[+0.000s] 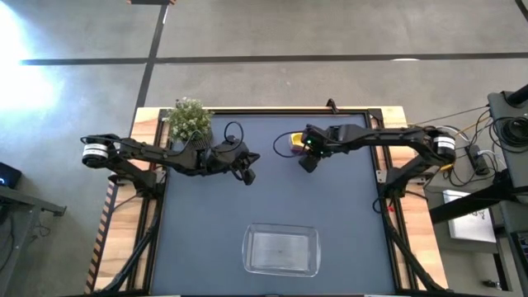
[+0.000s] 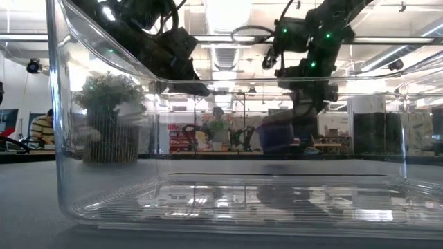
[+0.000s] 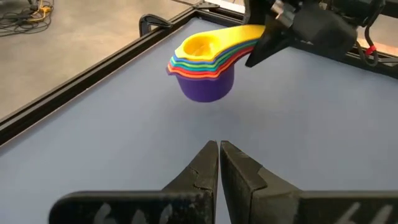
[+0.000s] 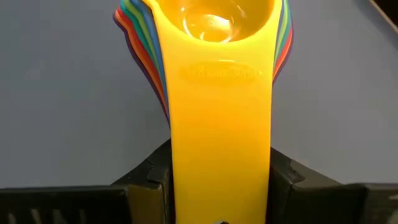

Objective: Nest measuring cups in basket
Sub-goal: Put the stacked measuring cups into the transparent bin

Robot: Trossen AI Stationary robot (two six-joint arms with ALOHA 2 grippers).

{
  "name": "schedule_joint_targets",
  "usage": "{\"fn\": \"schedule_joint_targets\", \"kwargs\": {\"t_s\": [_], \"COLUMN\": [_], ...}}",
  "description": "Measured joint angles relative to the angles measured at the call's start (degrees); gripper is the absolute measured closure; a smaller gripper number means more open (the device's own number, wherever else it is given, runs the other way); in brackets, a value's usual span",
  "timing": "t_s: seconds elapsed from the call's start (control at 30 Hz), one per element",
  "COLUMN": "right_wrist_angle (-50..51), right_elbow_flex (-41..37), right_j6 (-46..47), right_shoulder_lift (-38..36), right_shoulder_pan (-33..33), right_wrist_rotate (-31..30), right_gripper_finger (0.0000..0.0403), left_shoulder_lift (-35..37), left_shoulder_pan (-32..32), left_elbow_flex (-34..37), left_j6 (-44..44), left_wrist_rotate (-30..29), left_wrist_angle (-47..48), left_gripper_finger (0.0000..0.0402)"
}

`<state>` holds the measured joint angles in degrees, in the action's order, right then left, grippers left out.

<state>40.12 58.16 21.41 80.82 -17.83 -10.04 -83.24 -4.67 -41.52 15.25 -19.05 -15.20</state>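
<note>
Clamped by their handles between the right gripper's (image 4: pixel 219 186) jaws, the nested measuring cups (image 3: pixel 208 62) are lifted, and carriage to the clear basket (image 1: pixel 280 250) is judged next, the left gripper (image 3: pixel 219 163) being pressed closed.

Arms: two, one per side of the table.
Grippers: two, the left gripper (image 3: pixel 219 163) and the right gripper (image 4: pixel 219 186).
Measuring cups (image 3: pixel 205 62): one nested stack; yellow on top, purple at the bottom, with green, blue, red and orange rims between. The exact number cannot be told.
Basket (image 1: pixel 280 250): one.
Potted plant (image 1: pixel 190 120): one.
Table (image 1: pixel 272 198): one.
</note>
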Motion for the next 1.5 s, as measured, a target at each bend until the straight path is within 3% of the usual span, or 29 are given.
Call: {"fn": "schedule_joint_targets", "kwargs": {"t_s": [0.4, 0.77, 0.97, 1.27, 1.5], "right_wrist_angle": [0.15, -3.03, -9.38, -17.17, -21.78], "right_elbow_flex": [-0.53, -0.64, -0.77, -1.34, -1.34], "right_j6": [-0.55, -1.11, -1.16, 1.83, 4.57], "right_shoulder_lift": [-6.88, -7.62, -9.42, -6.45, -3.3], "right_shoulder_pan": [7.88, 18.66, 26.3, 39.2, 44.87], "right_wrist_rotate": [-1.1, -5.49, -5.59, -5.5, -4.92], "right_gripper_finger": [0.0272, 0.0272, 0.0272, 0.0273, 0.0273], "left_shoulder_lift": [4.76, 20.85, 28.02, 28.49, 28.09], "left_shoulder_pan": [0.69, 0.98, 0.98, 0.98, 0.96], "left_elbow_flex": [1.38, 19.04, 23.51, 23.71, 23.71], "left_j6": [-5.07, -6.23, -6.21, -5.79, -5.77], "left_wrist_rotate": [-0.03, 1.58, 1.6, 1.6, 0.46], "left_wrist_angle": [-1.83, -21.06, -21.84, -20.72, -21.23], "left_gripper_finger": [0.0402, 0.0402, 0.0402, 0.0402, 0.0402]}}
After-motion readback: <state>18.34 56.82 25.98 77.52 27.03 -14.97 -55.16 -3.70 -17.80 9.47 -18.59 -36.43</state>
